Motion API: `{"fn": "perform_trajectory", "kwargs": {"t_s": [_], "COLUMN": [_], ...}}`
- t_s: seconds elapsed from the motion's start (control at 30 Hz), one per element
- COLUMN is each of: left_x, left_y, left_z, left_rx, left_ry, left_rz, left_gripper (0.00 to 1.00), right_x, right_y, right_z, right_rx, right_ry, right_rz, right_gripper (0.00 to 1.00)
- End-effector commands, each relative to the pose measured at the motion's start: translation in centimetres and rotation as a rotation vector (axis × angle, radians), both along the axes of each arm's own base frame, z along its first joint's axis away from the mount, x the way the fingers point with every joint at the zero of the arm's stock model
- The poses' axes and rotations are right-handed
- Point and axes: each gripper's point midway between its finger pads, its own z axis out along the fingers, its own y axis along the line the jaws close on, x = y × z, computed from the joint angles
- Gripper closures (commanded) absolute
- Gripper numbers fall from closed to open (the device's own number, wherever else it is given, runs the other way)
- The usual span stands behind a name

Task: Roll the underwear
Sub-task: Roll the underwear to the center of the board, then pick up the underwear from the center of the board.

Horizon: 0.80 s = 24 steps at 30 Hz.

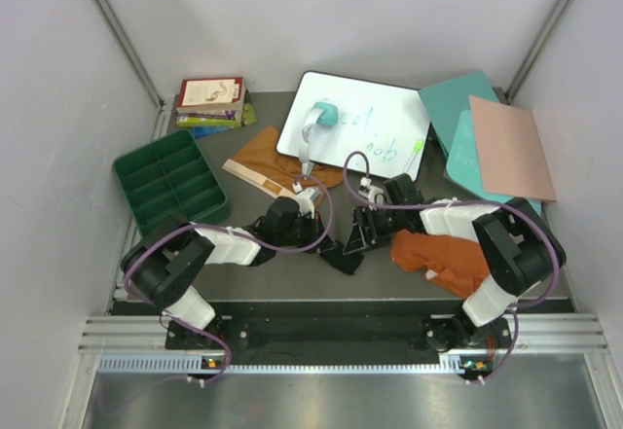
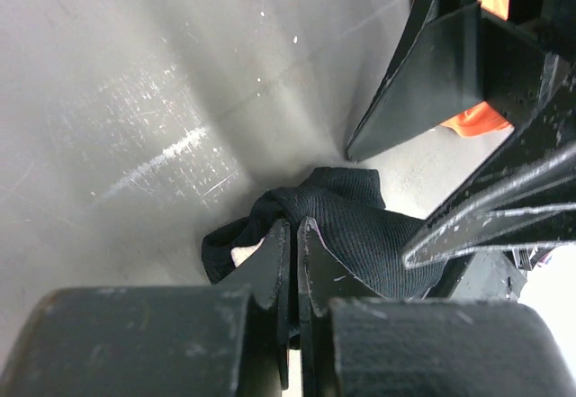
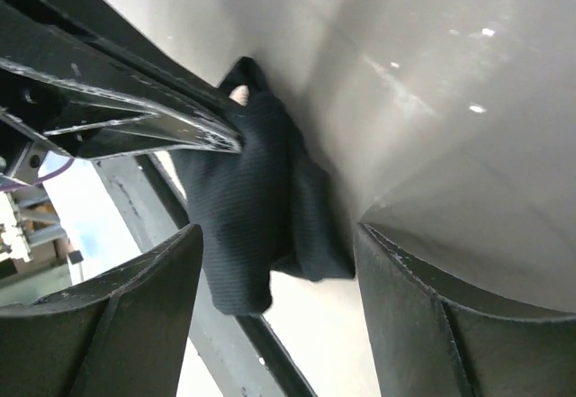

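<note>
The black underwear [image 1: 343,257] lies bunched on the grey table between my two grippers. My left gripper [image 1: 326,241] is shut on it: in the left wrist view the closed tips [image 2: 294,226] pinch a fold of the black cloth [image 2: 360,226], and a bit of pale waistband shows beside them. My right gripper [image 1: 365,232] stands open, its fingers on either side of the hanging black cloth [image 3: 243,208] without clamping it [image 3: 279,235]. The rust-orange underwear [image 1: 443,256] lies crumpled under the right arm. The mustard-tan underwear [image 1: 268,157] lies flat further back.
A green compartment tray [image 1: 170,181] sits at the left, with stacked books [image 1: 209,98] behind it. A whiteboard [image 1: 370,127] carrying a teal eraser [image 1: 326,115] lies at the back centre. Teal [image 1: 453,98] and pink [image 1: 511,147] boards overlap at the back right.
</note>
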Motion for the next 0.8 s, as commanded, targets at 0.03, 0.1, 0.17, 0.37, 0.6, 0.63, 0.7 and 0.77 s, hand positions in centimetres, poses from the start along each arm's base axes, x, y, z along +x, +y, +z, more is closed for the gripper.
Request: {"fn": "perform_trajectory", "kwargs": {"t_s": [0.03, 0.1, 0.17, 0.37, 0.6, 0.63, 0.7, 0.77], "left_x": [-1.5, -1.3, -1.2, -0.5, 4.9, 6.4, 7.0, 7.4], "left_y": [1.9, 2.0, 2.0, 2.0, 4.3, 5.3, 6.5, 7.8], "left_z": [-2.9, -2.9, -2.8, -1.7, 6.3, 9.6, 12.3, 16.0], "left_rx": [0.123, 0.123, 0.122, 0.119, 0.147, 0.112, 0.084, 0.018], "left_ry": [0.065, 0.064, 0.061, 0.046, -0.131, -0.204, -0.253, -0.326], "left_rz": [0.014, 0.019, 0.028, 0.063, 0.238, 0.296, 0.343, 0.394], "left_gripper": [1.00, 1.00, 1.00, 0.97, 0.29, 0.22, 0.19, 0.18], "right_x": [-1.4, -1.8, -1.9, -2.0, 1.0, 2.1, 3.1, 4.4], "right_y": [0.8, 1.1, 1.2, 1.9, 2.8, 2.7, 3.0, 3.6], "right_z": [-1.7, -2.2, -2.4, -1.1, 4.3, 5.9, 7.9, 11.3], "right_rx": [0.003, -0.009, -0.012, 0.035, 0.116, 0.148, 0.196, 0.277], "right_ry": [0.026, 0.045, 0.058, 0.069, 0.020, -0.017, -0.033, -0.085], "right_rz": [0.040, 0.051, 0.054, 0.056, -0.066, -0.101, -0.156, -0.204], "right_gripper": [0.35, 0.48, 0.62, 0.97, 1.00, 1.00, 1.00, 1.00]}}
